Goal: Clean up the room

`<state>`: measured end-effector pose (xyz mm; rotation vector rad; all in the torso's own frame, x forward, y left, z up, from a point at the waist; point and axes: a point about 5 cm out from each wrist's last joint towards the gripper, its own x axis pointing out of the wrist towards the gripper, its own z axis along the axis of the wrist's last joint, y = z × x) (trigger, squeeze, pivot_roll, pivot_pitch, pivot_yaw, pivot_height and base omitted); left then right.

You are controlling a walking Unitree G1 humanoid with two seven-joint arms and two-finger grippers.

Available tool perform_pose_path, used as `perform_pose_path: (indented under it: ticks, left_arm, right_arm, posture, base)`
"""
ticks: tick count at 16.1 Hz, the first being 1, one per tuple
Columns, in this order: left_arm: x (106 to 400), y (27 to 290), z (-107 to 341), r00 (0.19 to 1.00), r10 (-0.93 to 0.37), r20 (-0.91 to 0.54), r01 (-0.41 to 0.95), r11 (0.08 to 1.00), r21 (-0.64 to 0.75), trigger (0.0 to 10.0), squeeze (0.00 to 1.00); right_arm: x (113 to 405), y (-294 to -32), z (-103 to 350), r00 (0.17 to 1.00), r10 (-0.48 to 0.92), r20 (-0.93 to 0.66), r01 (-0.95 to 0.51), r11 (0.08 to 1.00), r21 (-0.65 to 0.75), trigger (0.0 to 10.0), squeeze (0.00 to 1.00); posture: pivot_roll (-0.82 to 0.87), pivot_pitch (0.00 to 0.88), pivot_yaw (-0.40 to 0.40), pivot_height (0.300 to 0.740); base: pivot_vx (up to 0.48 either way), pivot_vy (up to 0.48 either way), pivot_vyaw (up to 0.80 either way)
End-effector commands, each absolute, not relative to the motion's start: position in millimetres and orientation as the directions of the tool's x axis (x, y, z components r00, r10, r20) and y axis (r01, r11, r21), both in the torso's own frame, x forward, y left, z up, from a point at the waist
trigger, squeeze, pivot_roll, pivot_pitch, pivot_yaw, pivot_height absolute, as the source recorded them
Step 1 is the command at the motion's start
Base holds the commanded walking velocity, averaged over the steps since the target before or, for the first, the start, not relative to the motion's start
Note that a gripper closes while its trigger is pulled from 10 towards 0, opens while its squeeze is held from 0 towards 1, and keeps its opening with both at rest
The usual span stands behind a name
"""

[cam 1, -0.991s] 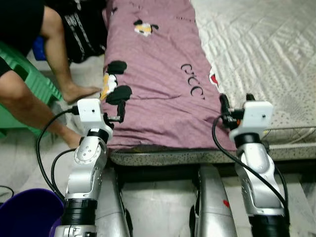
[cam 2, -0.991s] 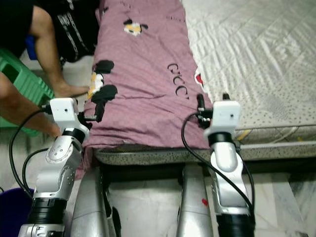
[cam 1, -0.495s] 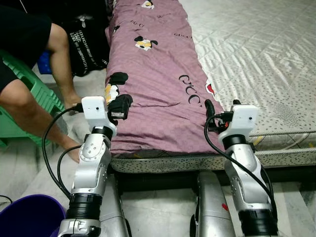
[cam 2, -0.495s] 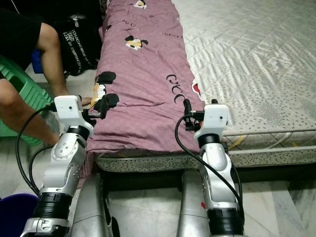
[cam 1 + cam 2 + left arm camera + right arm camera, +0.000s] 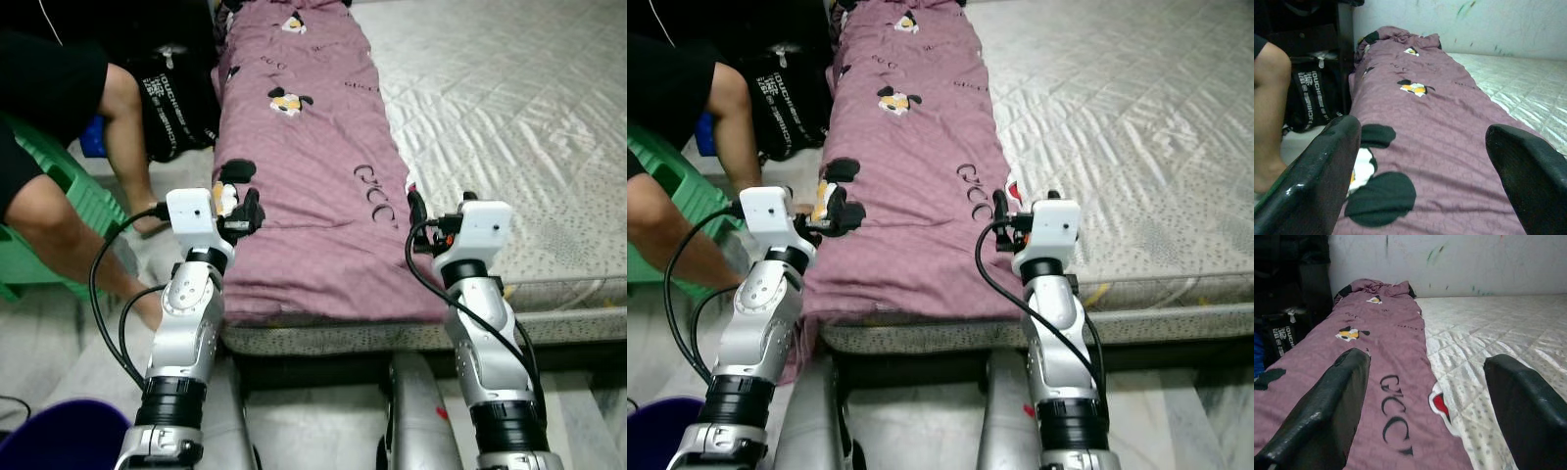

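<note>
The purple blanket [image 5: 313, 166] lies folded into a long strip on the bed [image 5: 509, 117], its long axis running straight away from us, from the near mattress edge toward the wall. We have one end effector at each long side of its near end: the left end effector [image 5: 251, 211] sits at the strip's left border, just by the black cartoon patches, and the right end effector [image 5: 415, 210] at its right border, next to the dark lettering. In both wrist views the black fingers [image 5: 1317, 171] stand well apart with nothing between them, so neither is clamped on cloth. The blanket lies ahead of and between the two, low under the fingers [image 5: 1327, 416]. Each arm is about equally near its own border, so we judge a two-armed grasp of the near corners to be the likely move. To our left, beyond the left end effector, a person's leg [image 5: 122, 147] and a black bag [image 5: 176, 98] stand beside the bed.
</note>
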<state>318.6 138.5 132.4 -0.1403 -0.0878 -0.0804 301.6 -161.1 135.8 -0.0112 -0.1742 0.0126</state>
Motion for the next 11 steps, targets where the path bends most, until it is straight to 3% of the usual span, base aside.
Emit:
perform_pose_path:
  ticks: [1, 11]
  left_arm:
    - [321.5, 140.4, 136.5, 0.992, -0.062, 0.108, 0.076, 0.989, -0.128, 10.0, 0.00]
    - [324.8, 141.4, 136.7, 0.992, -0.059, 0.114, 0.072, 0.991, -0.114, 10.0, 0.00]
  right_arm:
    - [304.1, -161.1, 140.6, 0.981, 0.014, 0.193, -0.012, 1.000, -0.009, 10.0, 0.00]
    - [302.8, -173.3, 135.9, 0.981, -0.045, 0.187, 0.050, 0.999, -0.023, 10.0, 0.00]
  posture:
    - [-0.07, 0.000, 0.059, 0.615]
    - [-0.07, 0.000, 0.066, 0.717]
  base:
    - [0.000, 0.000, 0.00]
    - [0.000, 0.000, 0.00]
